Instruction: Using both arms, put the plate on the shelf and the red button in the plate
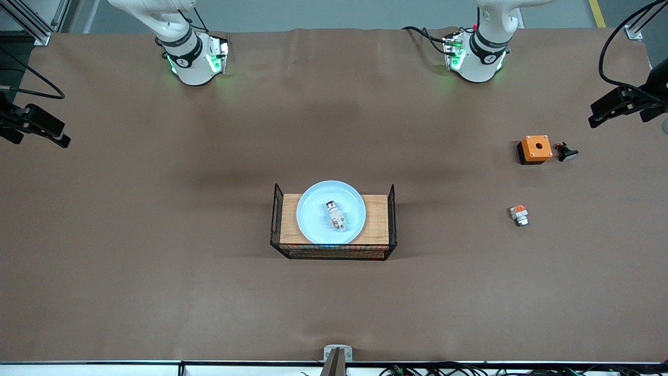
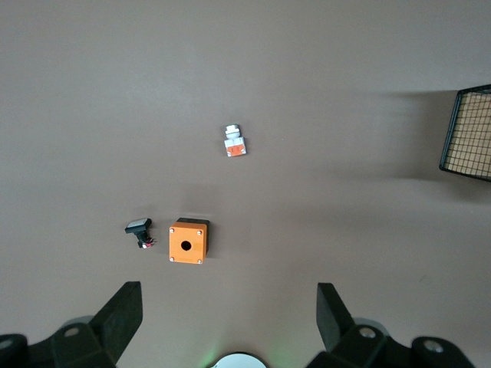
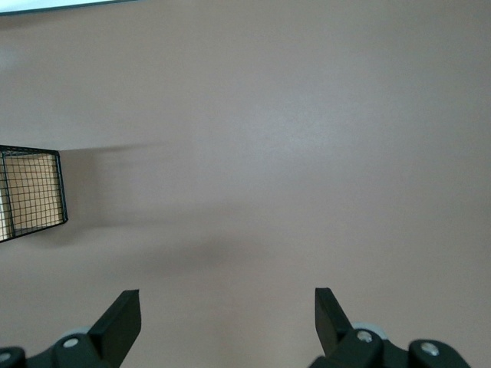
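Red button (image 1: 336,215) lying in plate (image 1: 313,219) on rack (image 1: 334,250); L tool (image 2: 229,316) & R tool (image 3: 227,318) both hanging w/ fingers apart; no writing legible

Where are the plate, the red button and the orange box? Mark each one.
plate (image 1: 315,201): front view, bare pale blue inside surface.
red button (image 1: 336,215): front view, middle of its white-and-silver body, lying in the plate.
orange box (image 2: 188,241): left wrist view, orange top face beside the hole.

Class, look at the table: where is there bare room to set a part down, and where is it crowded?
Bare cloth borders the wire tray toward both arms' ends and nearer the front camera. The tray is full: the plate holds the red button. Crowded toward the left arm's end: orange box, black part, white part.
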{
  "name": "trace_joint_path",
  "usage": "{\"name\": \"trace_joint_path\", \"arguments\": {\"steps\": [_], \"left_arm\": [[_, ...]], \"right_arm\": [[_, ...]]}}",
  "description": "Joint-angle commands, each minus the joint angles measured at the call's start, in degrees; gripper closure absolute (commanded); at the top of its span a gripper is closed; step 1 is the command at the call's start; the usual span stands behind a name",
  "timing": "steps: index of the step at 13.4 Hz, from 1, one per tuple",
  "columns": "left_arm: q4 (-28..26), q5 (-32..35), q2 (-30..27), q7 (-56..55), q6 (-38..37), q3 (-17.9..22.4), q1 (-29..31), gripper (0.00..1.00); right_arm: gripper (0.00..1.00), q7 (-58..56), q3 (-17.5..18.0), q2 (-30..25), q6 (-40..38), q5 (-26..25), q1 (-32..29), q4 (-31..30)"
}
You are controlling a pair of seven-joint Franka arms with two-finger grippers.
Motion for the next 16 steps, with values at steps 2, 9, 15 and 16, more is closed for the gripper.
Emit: {"name": "trace_joint_path", "arguments": {"steps": [2, 9, 15, 16], "left_arm": [[-3.91, -0.77, -3.81, -0.32, 1.08, 1.83, -2.79, 0.00], [-8.75, -0.77, -7.15, -0.59, 4.95, 1.22, -3.06, 0.00], [-8.84, -2.79, -7.06, -0.15, 4.77, -0.36, -3.68, 0.00], [-8.84, -2.79, -7.06, 0.37, 4.42, -0.45, -3.68, 0.00]], "right_arm": [[0.00, -1.18, 0.95, 0.85, -0.46, -0.68, -1.06, 1.80], [0.00, -1.53, 0.95, 0.85, -0.46, -0.85, -0.89, 1.80], [0.00, -1.62, 0.86, 0.85, 0.59, -0.77, -0.80, 1.80], [0.00, -1.62, 0.95, 0.85, 0.59, -0.77, -0.80, 1.80]]}}
